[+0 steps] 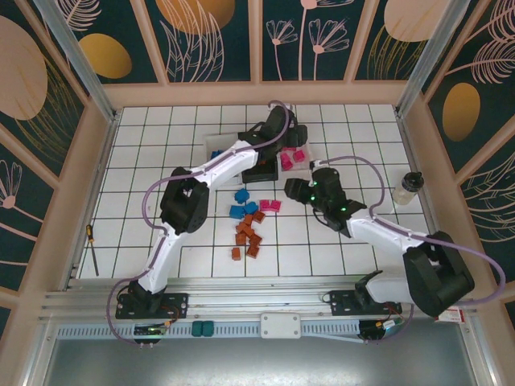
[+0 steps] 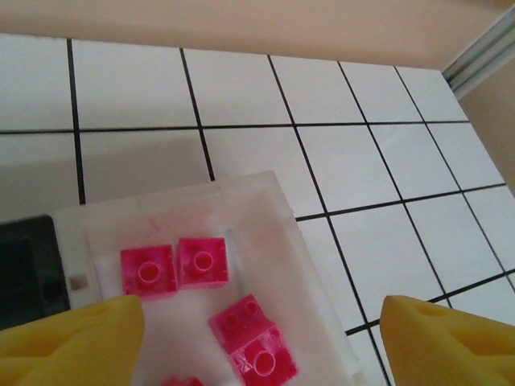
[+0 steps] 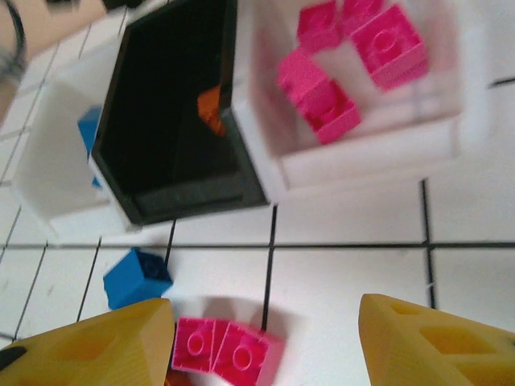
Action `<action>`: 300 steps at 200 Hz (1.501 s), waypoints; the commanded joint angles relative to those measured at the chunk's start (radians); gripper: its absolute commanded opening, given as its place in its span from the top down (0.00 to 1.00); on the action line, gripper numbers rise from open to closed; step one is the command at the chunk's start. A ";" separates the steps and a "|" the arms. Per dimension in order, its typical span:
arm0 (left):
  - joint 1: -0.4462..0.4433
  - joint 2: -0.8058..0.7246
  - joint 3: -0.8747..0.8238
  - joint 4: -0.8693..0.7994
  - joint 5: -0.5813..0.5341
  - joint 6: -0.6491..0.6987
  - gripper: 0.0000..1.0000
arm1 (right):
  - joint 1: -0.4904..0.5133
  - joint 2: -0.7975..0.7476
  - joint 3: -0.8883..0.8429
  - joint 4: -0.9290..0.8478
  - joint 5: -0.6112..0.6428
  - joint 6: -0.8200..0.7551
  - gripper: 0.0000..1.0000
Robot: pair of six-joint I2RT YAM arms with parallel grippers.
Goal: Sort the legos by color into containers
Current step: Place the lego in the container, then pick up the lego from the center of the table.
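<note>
From overhead, the left arm's dark wrist covers much of the row of three small joined open-top plastic bins (image 1: 261,165) near the top centre of the frame, and the black middle bin (image 3: 177,121) is hard to read there. The left wrist camera looks down into the right-hand white bin (image 2: 310,265). Magenta-pink plastic bricks (image 2: 201,261) lie inside it, one cut off by the bottom edge. The left gripper (image 2: 263,322) hangs over that bin, its yellow fingertips (image 2: 72,338) spread wide with nothing between them.

The right wrist view is a little blurred, but it is clearer on the contents. An orange-brown brick (image 3: 211,108) sits in the black bin, and a blue brick (image 3: 88,133) in the left-hand white bin (image 3: 48,169) is half hidden by the wall. The right gripper (image 3: 265,322) is released, with two pink bricks side by side (image 3: 225,350) below and away from its jaws on the white tiled table (image 3: 346,281). Neither finger touches them. A loose blue brick (image 3: 135,277) lies just beside.

The overhead view also shows a cluster of orange-brown bricks (image 1: 248,233) below centre, with more blue bricks (image 1: 240,205) just above it.
</note>
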 commanded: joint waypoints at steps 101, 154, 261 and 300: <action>0.000 -0.985 -1.157 0.337 -0.058 -0.105 0.01 | 0.106 0.301 0.044 0.130 -0.029 0.088 0.41; 0.001 -1.274 -1.446 0.252 -0.126 -0.180 0.02 | 0.111 0.329 0.052 0.061 0.043 0.101 0.54; 0.000 -1.383 -1.545 0.198 -0.142 -0.207 0.01 | 0.121 0.241 0.065 -0.043 0.102 0.079 0.35; 0.001 -1.380 -1.545 0.176 -0.165 -0.210 0.02 | 0.121 0.305 0.077 -0.085 0.174 0.112 0.37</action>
